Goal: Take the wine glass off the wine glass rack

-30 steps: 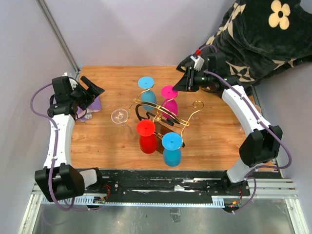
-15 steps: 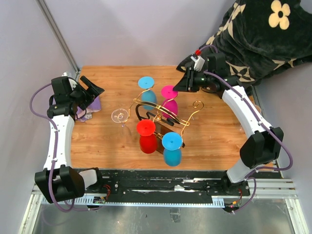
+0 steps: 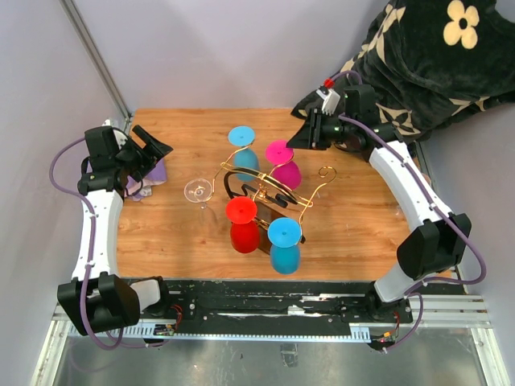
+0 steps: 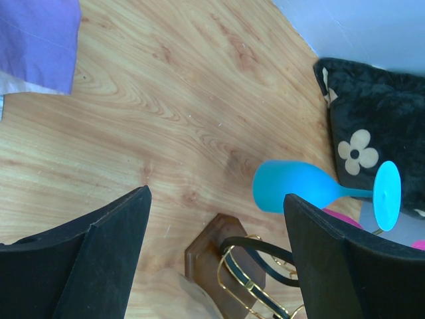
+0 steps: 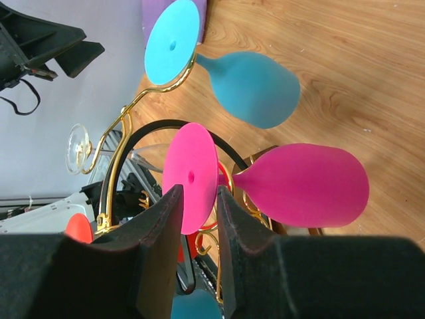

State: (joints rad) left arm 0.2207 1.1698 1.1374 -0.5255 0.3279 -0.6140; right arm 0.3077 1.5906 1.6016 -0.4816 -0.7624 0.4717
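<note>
Pink glass (image 5: 299,186) hangs upside down on the far side of the rack (image 4: 209,256): foot up in the gold wire, bowl below, just beside the far blue glass (image 3: 241,157). My right jaws are nearly together with the edge of the pink foot (image 5: 191,176) in the narrow gap between the fingers (image 5: 159,252). It reads as not yet clamped on the foot, though the wrist view hides the actual pad contact. Left jaws are wide apart, holding nothing, over the left of the tabletop (image 3: 354,233) near the purple cloth (image 4: 36,40), well apart from the rack.

My take on the step is to slide, not yank. The stem likely sits in a wire slot, so I'd draw the foot out along the slot toward its open end, keeping it level, and only then lift away. A grip on a thin disc edge is weak, so go slowly with no twist, or the glass pivots in the jaws.

Risks:
- The bowl swings into the blue glass next to it.
- The stem snags on the wire and drags the whole rack, shaking the red glass (image 3: 241,229) and the near blue glass (image 3: 283,249).

If the rack starts to move, I'd stop and realign with the slot.
</note>
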